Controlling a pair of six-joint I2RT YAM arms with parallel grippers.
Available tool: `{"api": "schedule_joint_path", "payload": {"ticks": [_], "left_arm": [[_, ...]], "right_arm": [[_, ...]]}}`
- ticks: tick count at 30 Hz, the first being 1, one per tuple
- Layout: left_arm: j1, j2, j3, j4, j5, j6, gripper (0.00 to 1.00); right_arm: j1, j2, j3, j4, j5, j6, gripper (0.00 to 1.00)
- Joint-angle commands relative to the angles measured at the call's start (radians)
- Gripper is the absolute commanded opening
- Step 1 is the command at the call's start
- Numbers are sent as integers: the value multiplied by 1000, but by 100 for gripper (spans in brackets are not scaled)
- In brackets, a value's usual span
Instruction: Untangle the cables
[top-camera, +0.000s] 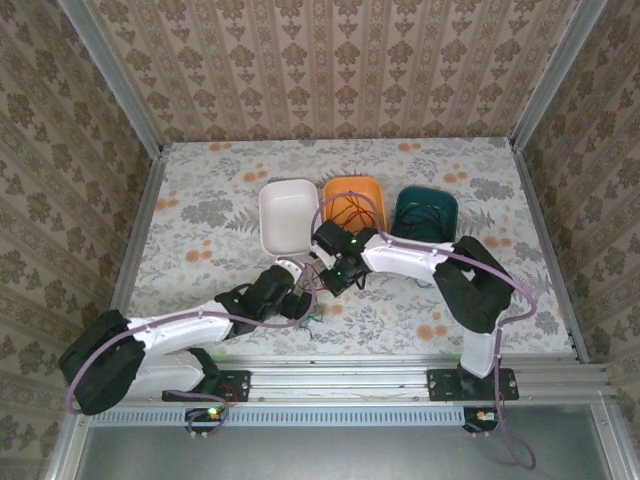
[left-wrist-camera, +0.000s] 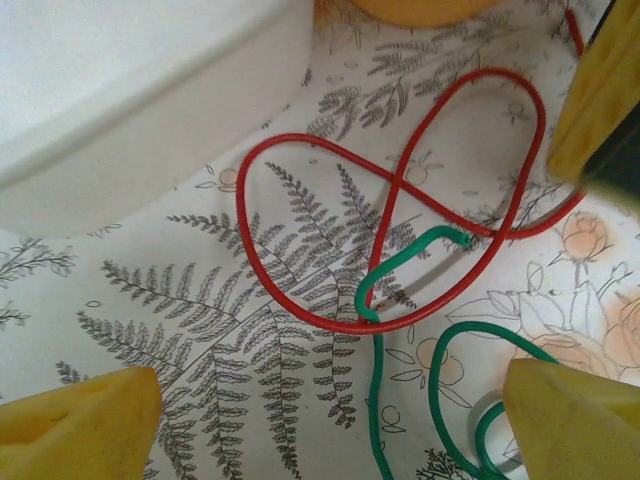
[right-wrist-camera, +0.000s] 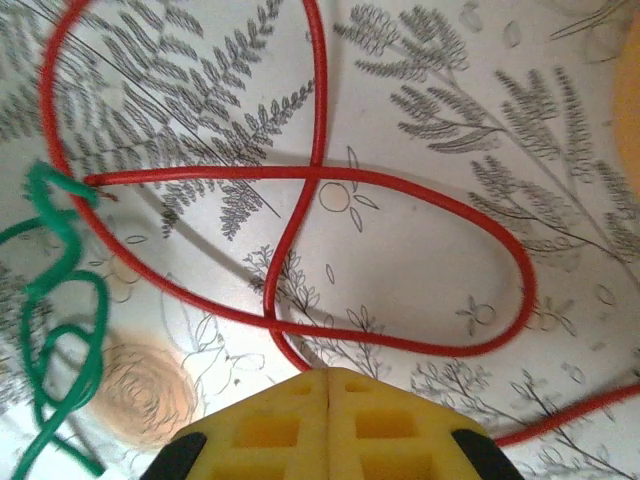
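Left arm (top-camera: 170, 340): reached from the near left corner toward the middle of the surface (top-camera: 200, 200).
Left end effector (top-camera: 296, 280): hung low over the floral surface, just in front of the white bin. In its wrist view (left-wrist-camera: 325, 400) the two yellow fingers (left-wrist-camera: 85, 425) were spread wide and nothing sat between them.
White bin (top-camera: 288, 215): the leftmost of three bins in a row at the middle of the surface. In the left wrist view its pale wall (left-wrist-camera: 150, 100) stood near the red loops.
Cables (top-camera: 318, 283): lay loose on the surface between the two end effectors, in front of the white and orange bins.
Red cable (left-wrist-camera: 397, 187): made two loops that crossed each other, flat on the surface. In the right wrist view (right-wrist-camera: 312, 172) one strand ran down to the tips of the right fingers.
Green cable (left-wrist-camera: 376, 400): curled just beside the red loops, and its hooked end lay inside one red loop. In the right wrist view (right-wrist-camera: 58, 235) it sat at the left edge.
Orange bin (top-camera: 350, 182): the middle bin, with thin strands inside.
Right end effector (top-camera: 338, 268): was low over the cables, close to the left one. Its yellow fingers (right-wrist-camera: 325, 420) were pressed together. I could not tell if the red strand was pinched.
Dark green bin (top-camera: 425, 192): the rightmost bin.
Right arm (top-camera: 470, 290): bent from the near right side toward the centre.
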Motion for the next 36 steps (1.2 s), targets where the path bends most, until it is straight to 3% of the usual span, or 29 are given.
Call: {"api": "schedule_joint_path", "payload": {"ticks": [1,5,9,13,23,29,36], "left_arm": [[-9,45,34,4,-3,42,89],[-11,83,37,27,-19,44,89],[-13,70,23,51,-56,31,89],[-10,25,-3,54,-141,-6,91],[0,-156,-74,-22,-300,-109,92],[20,-223,-101,-50,-288,-125,92],[21,-182,-86,-45,-241,-106,91]], "right_arm": [[-10,-85,-21,16,-37,40,7],[-28,-143,-41,16,-43,50,8],[-23,-104,-23,4,-51,52,39],[-4,-28,15,3,-48,41,49],[39,109,128,-78,57,-72,59],[46,153,154,-102,58,-124,60],[52,215,190,-103,33,-142,60]]}}
